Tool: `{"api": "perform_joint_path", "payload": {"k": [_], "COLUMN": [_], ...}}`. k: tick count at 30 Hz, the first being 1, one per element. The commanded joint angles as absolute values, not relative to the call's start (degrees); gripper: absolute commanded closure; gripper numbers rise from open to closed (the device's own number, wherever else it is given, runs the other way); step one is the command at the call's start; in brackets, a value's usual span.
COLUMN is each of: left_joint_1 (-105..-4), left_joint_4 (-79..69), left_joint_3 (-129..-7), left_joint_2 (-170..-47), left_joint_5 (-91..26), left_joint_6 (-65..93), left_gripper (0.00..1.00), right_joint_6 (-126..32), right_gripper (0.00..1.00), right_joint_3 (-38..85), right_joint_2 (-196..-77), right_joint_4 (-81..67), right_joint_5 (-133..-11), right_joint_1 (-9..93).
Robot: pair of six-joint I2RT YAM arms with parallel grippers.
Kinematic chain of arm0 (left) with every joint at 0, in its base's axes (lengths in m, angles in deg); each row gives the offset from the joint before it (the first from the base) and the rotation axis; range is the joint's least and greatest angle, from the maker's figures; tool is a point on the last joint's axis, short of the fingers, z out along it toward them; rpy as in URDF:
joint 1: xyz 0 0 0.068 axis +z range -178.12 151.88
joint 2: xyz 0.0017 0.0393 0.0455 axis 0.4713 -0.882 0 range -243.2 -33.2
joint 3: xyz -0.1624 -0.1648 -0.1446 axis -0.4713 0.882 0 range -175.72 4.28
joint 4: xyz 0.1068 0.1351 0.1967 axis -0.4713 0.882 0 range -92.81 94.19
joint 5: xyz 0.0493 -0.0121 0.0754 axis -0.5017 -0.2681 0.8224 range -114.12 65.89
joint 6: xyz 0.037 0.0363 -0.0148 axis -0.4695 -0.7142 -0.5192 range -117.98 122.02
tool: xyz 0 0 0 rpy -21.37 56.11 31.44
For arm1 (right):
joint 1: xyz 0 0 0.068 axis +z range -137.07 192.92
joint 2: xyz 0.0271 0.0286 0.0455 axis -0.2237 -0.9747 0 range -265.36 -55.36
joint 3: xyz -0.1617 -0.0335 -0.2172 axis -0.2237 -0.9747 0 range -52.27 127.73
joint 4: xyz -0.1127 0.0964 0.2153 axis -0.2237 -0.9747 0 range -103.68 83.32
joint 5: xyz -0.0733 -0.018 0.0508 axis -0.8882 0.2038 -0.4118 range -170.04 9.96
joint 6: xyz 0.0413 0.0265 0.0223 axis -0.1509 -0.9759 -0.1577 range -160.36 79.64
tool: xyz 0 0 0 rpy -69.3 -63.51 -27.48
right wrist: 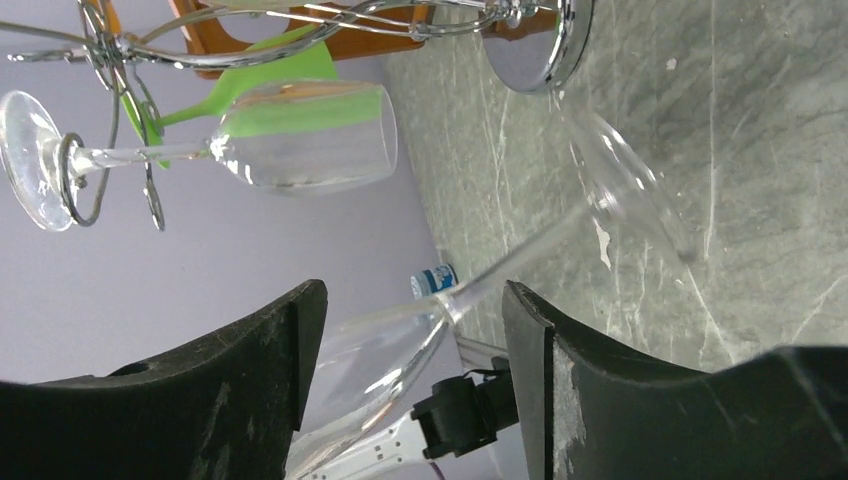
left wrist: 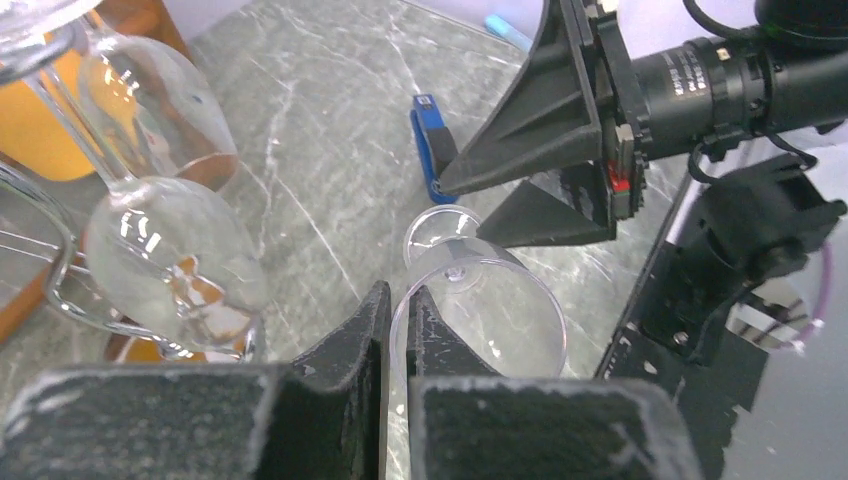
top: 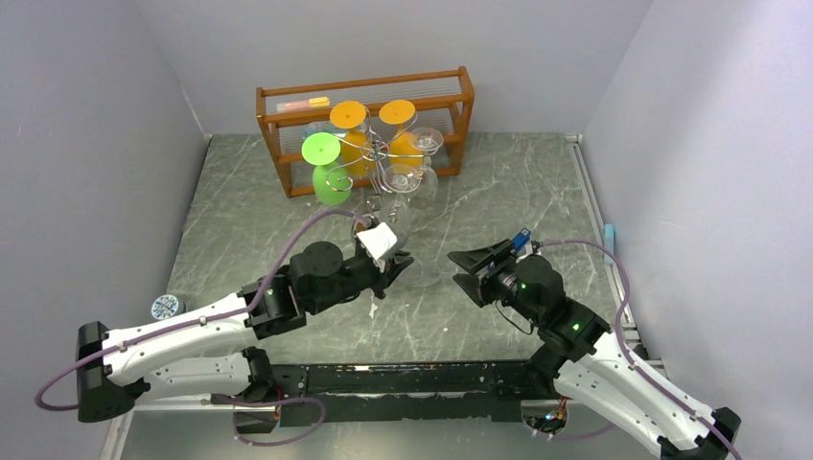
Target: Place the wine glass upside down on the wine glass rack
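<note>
Though faint overhead, wine glass (left wrist: pixel 490 310) rim pinched by left jaws; right jaws spread

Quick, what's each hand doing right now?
Left hand: closed on the rim of the clear stemmed wine glass.
Right hand: open, gripping nothing.

Grey marbled table (top: pixel 518 192) carries an orange-brown wooden shelf (top: pixel 464 105) at its far edge, the wine glass rack (top: pixel 381 163) before it, and what looks like a small patterned disc (top: pixel 165 307) at its left edge
</note>
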State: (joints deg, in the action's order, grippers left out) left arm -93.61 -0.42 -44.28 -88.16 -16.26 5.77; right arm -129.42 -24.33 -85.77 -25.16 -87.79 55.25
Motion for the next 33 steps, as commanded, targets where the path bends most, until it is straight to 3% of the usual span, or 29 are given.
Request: {"api": "perform_joint_path", "payload": {"k": [1,11,20,27,31,33], "left_joint_1": [-97.1,-98.9,-99.6,-99.6,-99.6,-99.6], "left_joint_4": [-11.2,-22.6,-25.4,-27.9,-27.7,-27.2], "left_joint_3": [-43.2,-38.6,-35.3,-31.5,-30.9,-30.4], "left_joint_2": [-89.5,-90.1,-89.5,-86.6,-86.2,-86.1], "left_joint_5": [-4.4,-8.5,-11.8,-13.0,-13.8,-14.3], "left_joint_6": [0.1,0.4,1.4,1.7,1.7,3.5], "left_gripper": [0.95,0.95,0.95,0.95,0.95,0.95], "right_joint_6": [-134.0,-138.4,-144.5,-147.0,-148.7,-149.4], "right_gripper": [0.32,0.4,0.62,0.62,0.7,0.81], "right_joint_3": [-24.3,-27.3,-33.4,-34.8,-36.3,-37.0], "right_joint_2": [-84.1,-84.0,-83.8,-86.3,-87.4,-87.7], "right_joint_4": [-29.7,-25.9,-15.7,-12.7,-10.1,-9.1], "right_joint_5": [-90.1,-88.3,-86.6,-85.0,-83.8,-83.6], "right_joint_1": [55.0,54.9,54.9,55.0,54.9,55.0]}}
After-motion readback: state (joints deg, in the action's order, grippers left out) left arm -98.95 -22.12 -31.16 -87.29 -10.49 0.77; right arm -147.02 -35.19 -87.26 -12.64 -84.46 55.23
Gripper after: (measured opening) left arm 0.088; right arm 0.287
